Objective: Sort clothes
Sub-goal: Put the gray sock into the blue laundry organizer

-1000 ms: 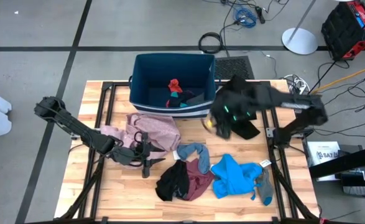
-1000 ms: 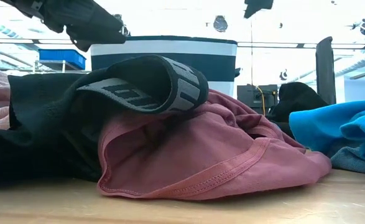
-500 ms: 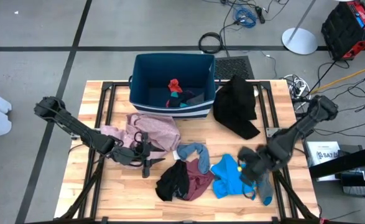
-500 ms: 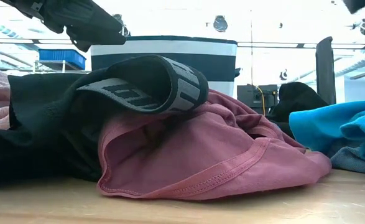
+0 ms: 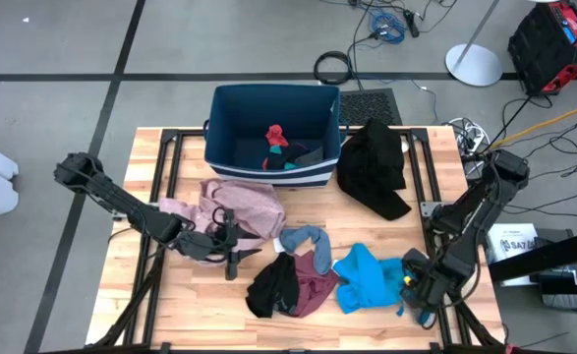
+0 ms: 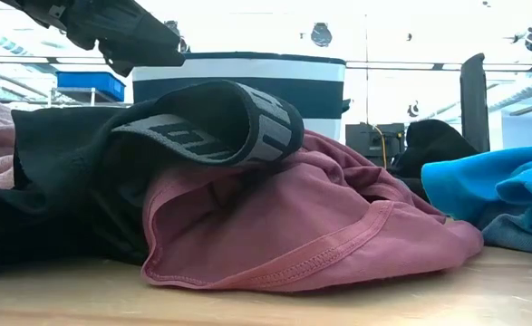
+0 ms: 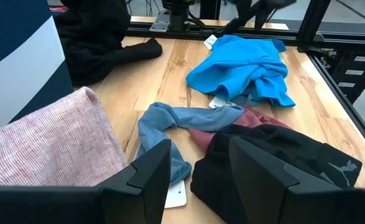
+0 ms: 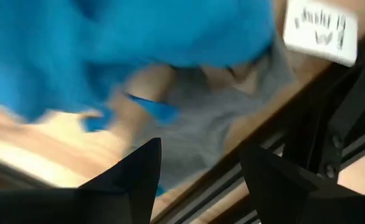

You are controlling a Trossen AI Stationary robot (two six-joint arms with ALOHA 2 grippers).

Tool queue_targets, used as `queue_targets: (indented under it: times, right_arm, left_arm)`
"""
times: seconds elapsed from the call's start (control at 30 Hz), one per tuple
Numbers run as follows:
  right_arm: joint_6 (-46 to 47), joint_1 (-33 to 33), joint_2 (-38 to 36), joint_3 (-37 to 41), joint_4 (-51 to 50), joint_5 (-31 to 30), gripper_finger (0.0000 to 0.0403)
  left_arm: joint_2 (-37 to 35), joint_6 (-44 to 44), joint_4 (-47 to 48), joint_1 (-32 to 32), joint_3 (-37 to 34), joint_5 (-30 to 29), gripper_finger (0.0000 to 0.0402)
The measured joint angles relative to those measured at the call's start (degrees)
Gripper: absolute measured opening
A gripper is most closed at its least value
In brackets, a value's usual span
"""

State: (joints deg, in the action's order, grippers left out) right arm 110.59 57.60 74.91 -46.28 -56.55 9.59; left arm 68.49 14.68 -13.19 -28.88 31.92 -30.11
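The clothes lie spread on the wooden table. A pale pink garment [image 5: 237, 205] lies by the bin, and a black one [image 5: 372, 169] at the far right. A grey-blue sock [image 5: 304, 239] lies mid-table, with a black [image 5: 270, 288] and a maroon [image 5: 316, 280] piece overlapping nearer the front. A bright blue garment [image 5: 371, 279] has a grey piece [image 8: 232, 112] at its right edge. My right gripper [image 5: 415, 285] [image 8: 201, 180] points down, open, over that grey piece and the blue edge. My left gripper [image 5: 232, 248] [image 7: 201, 180] hangs open beside the pink garment, holding nothing.
A dark blue bin [image 5: 219, 128] with white stripes stands at the table's far edge, with red and teal socks inside. The black metal frame rail [image 8: 331, 137] runs close beside my right gripper at the table's right edge. Bare wood [image 5: 200, 315] shows at the near left.
My right gripper has swung from over the black garment at the far right toward the table's near edge. It has come down, rolled its wrist and tipped to point downward over the blue garment's right edge. The clothes have stayed put.
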Motion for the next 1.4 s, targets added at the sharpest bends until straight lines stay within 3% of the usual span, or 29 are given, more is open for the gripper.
queue_targets:
  times: [0.23,0.37,0.47,0.57,0.7,0.8,1.0,1.23,1.4]
  right_arm:
    - [9.5,3.8,0.3,8.0,10.9,-0.3,0.0207]
    - [10.1,4.0,1.6,9.9,13.0,-4.8,0.0207]
    - [10.0,3.9,3.0,10.4,13.1,-4.2,0.0194]
    - [8.3,3.9,4.0,10.4,13.6,-2.8,0.0148]
    - [7.4,3.7,4.4,10.4,17.1,-1.5,0.0036]
    - [5.5,3.5,4.2,10.0,16.5,-1.5,0.0013]
    - [2.8,1.3,1.7,4.3,8.6,-2.1,0.0004]
    - [-2.0,-2.4,1.1,-12.3,-14.4,-2.8,0.0002]
    - [-5.8,-3.7,2.1,-26.3,-28.3,-12.4,0.0001]
  left_arm:
    - [0.0,0.0,0.0,0.0,0.0,0.0,0.0173]
    - [0.0,0.0,0.0,0.0,0.0,-0.1,0.0173]
    - [0.0,0.0,0.0,0.0,0.0,-0.1,0.0173]
    - [0.0,0.0,0.0,0.0,0.0,-0.1,0.0173]
    - [0.0,0.0,0.0,0.0,0.0,-0.4,0.0173]
    - [0.0,0.0,0.0,0.0,0.0,-0.4,0.0173]
    - [0.0,-4.3,-4.9,0.3,0.1,-0.2,0.0173]
    - [-2.3,-14.7,-10.8,0.7,1.5,0.1,0.0173]
    - [-5.6,-20.2,-10.9,2.2,3.3,0.1,0.0173]
